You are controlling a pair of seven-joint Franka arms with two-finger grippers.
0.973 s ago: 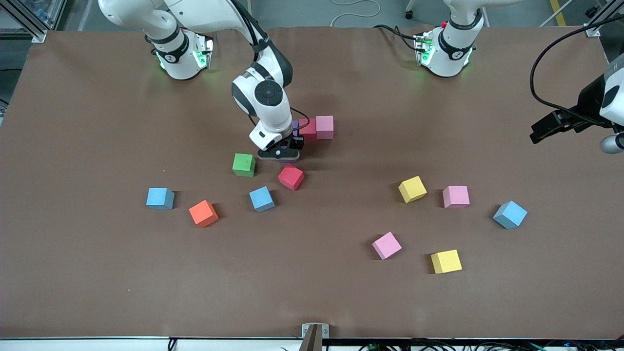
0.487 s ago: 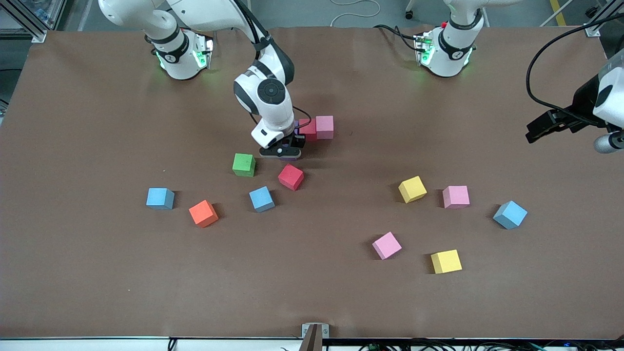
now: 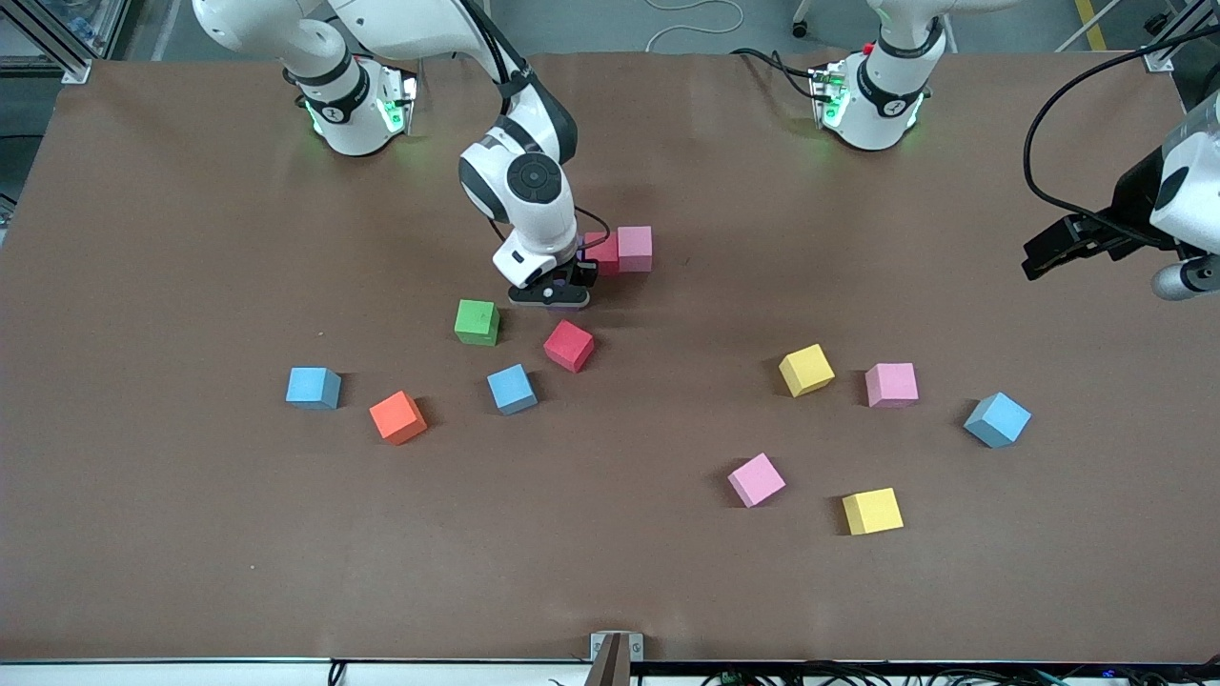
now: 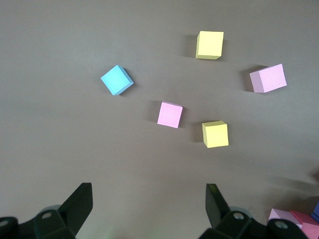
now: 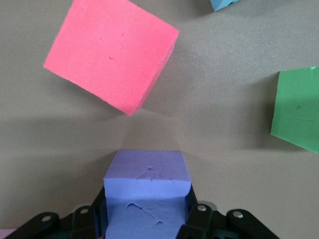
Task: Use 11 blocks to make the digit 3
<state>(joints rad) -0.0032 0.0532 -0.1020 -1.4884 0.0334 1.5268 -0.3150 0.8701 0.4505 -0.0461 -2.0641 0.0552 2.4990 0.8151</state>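
My right gripper point(image 3: 551, 297) is shut on a purple block point(image 5: 147, 194) and holds it low at the table, beside a row of a red block point(image 3: 600, 252) and a pink block point(image 3: 635, 248). A loose red block point(image 3: 569, 345) lies just beneath it in the front view and also shows in the right wrist view point(image 5: 112, 52). My left gripper point(image 3: 1044, 257) is open and empty, up over the left arm's end of the table. Its wrist view shows two yellow blocks point(image 4: 209, 45) point(image 4: 215, 134), two pink blocks point(image 4: 170, 114) point(image 4: 268, 78) and a light blue block point(image 4: 117, 79).
A green cube point(image 3: 477, 322) sits close to my right gripper, toward the right arm's end. Two blue cubes point(image 3: 512, 389) point(image 3: 313, 388) and an orange block point(image 3: 397, 417) lie nearer the front camera. Yellow point(image 3: 806, 370) point(image 3: 872, 512), pink point(image 3: 892, 385) point(image 3: 757, 479) and blue point(image 3: 997, 419) cubes lie scattered toward the left arm's end.
My right gripper has edged with the purple block toward the red and pink row. My left gripper has drifted slightly toward the table's middle. The loose blocks have not moved.
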